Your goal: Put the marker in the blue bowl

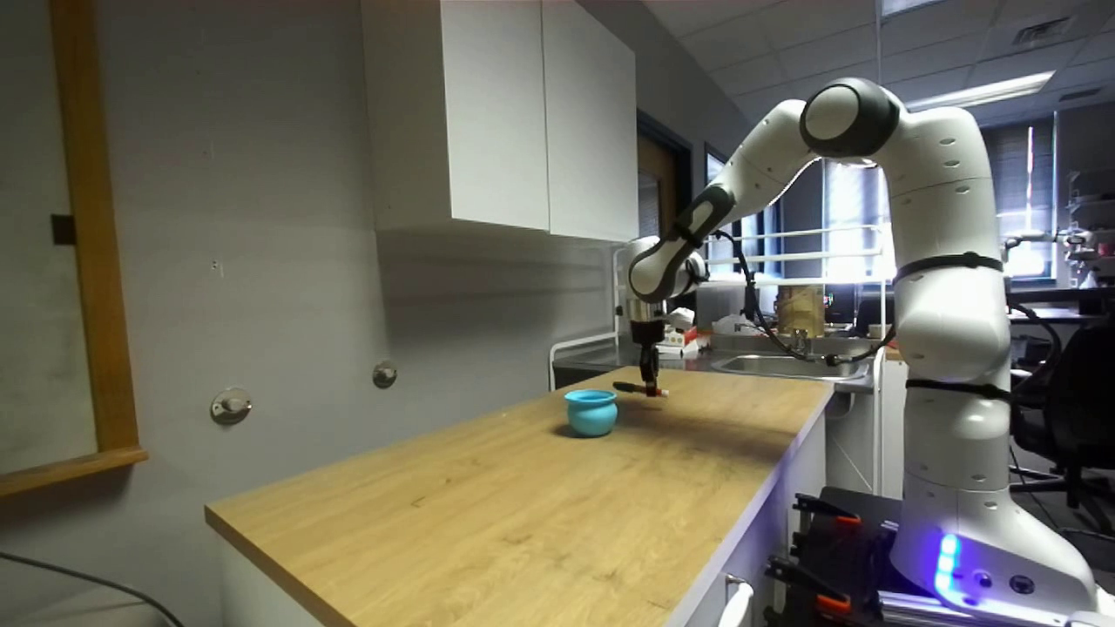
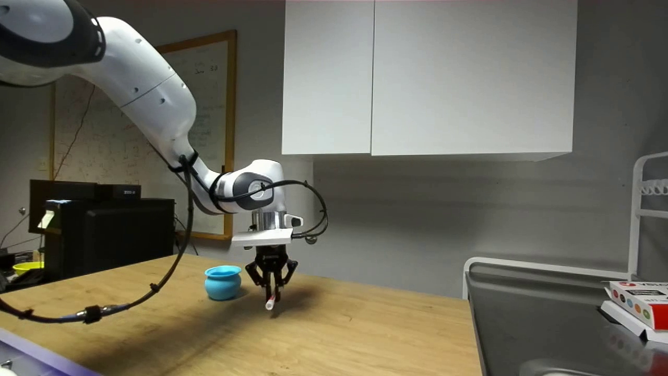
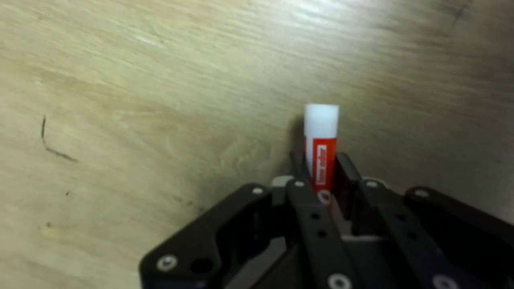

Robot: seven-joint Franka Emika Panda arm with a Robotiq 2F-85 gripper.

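The marker is slim, with a white end and a red label in the wrist view. Its white-and-red end and dark other end show in the exterior views. My gripper is shut on the marker, with a finger on each side. The marker lies roughly level and seems a little above the countertop; its middle is hidden by the fingers. The blue bowl stands upright on the countertop, apart from the gripper and close beside it. The bowl is out of the wrist view.
The wooden countertop carries the bowl. White wall cabinets hang above, beside the grey wall. A sink and a dark drainboard adjoin the counter's end, with a red-and-white box on it. A black cable loops along the arm.
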